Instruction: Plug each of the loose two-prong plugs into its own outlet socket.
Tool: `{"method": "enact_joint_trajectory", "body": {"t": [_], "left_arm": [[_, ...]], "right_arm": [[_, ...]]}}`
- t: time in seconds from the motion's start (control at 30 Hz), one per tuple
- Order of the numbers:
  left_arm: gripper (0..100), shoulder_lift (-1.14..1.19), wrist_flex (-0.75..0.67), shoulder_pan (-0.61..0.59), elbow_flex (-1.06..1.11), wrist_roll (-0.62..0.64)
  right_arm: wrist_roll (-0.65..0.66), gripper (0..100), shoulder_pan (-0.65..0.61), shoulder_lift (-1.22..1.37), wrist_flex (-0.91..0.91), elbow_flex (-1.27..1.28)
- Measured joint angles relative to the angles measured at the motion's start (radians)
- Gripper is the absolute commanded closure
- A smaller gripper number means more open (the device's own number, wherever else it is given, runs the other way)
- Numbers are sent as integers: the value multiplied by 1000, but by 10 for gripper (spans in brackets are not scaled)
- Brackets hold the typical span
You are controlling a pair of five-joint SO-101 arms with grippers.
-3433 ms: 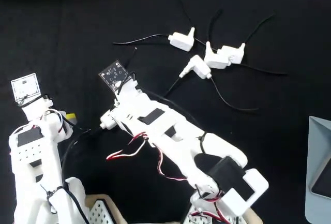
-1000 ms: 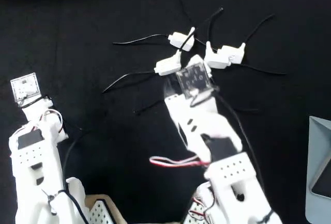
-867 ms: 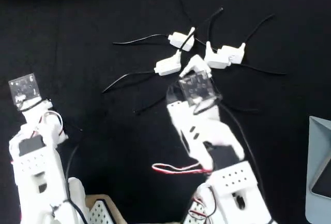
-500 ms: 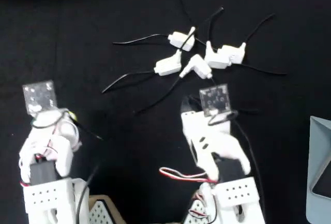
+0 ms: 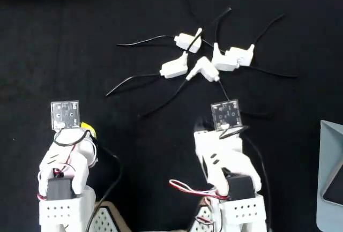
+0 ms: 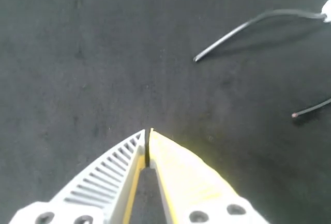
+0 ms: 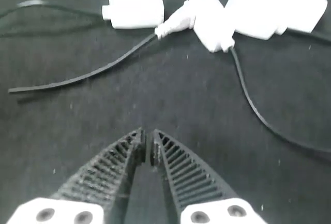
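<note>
We log five white connector pieces (image 5: pixel 203 68) clustered at the far middle of the black table (image 5: pixel 64 39), well apart from both arms. Two of them (image 5: pixel 234 58) touch end to end; whether they are mated we cannot tell. The rest lie loose, so we judge most of the plugging is still to do. The left gripper (image 6: pixel 148 138) is pressed together and empty. The right gripper (image 7: pixel 148 144) is all but closed on nothing.

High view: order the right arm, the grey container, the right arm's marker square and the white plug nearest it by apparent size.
1. right arm, raised nearer the camera.
2. grey container, cut by the frame.
3. marker square and white plug: alike, unranked.
</note>
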Motion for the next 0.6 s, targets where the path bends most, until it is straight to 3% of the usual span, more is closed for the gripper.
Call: {"method": "enact_joint_trajectory", "body": {"t": [0.27, 0.6], "left_arm": [[970, -3, -6, 2, 38, 0], [970, -3, 112, 2, 38, 0]], "right_arm": [[-3, 983, 9, 0, 180, 0], [-2, 985, 9, 0, 319, 0]]}}
